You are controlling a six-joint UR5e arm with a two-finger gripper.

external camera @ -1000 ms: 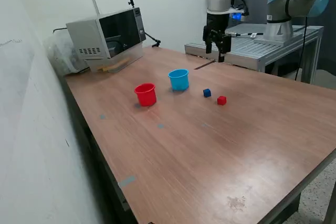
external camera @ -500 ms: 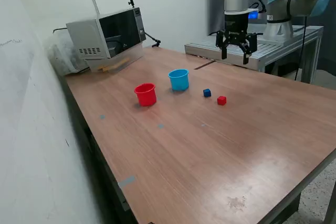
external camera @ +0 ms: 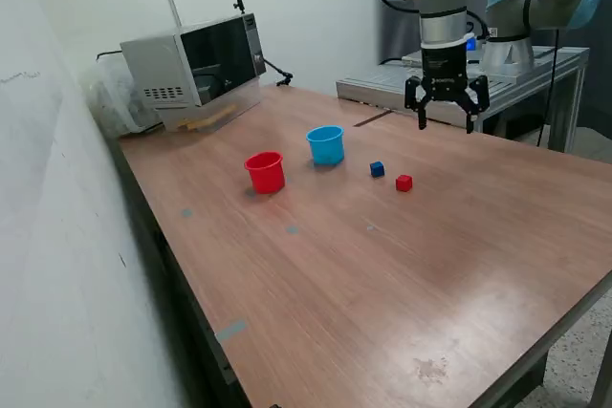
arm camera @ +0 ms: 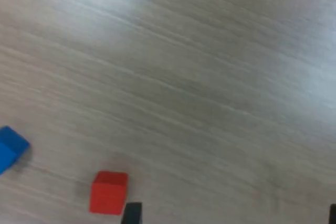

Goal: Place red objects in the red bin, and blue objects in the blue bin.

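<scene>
Across the table [external camera: 402, 265], the pincer [external camera: 446, 112] hung spread and empty above, probably lining up on the red cube [external camera: 404, 182].

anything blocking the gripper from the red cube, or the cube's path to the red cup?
Nothing visible. The gripper hangs open above the table with only bare wood between it and the red cube. The blue cube sits just beside a straight line from there to the red cup, so a lifted carry should clear it.

Cubes and cups on the table

A red cube [external camera: 404, 182] lay just beside a dark-blue cube [external camera: 377, 169]; the light-blue cup [external camera: 326, 144] and red cup [external camera: 265, 172] stood upright nearby.
</scene>
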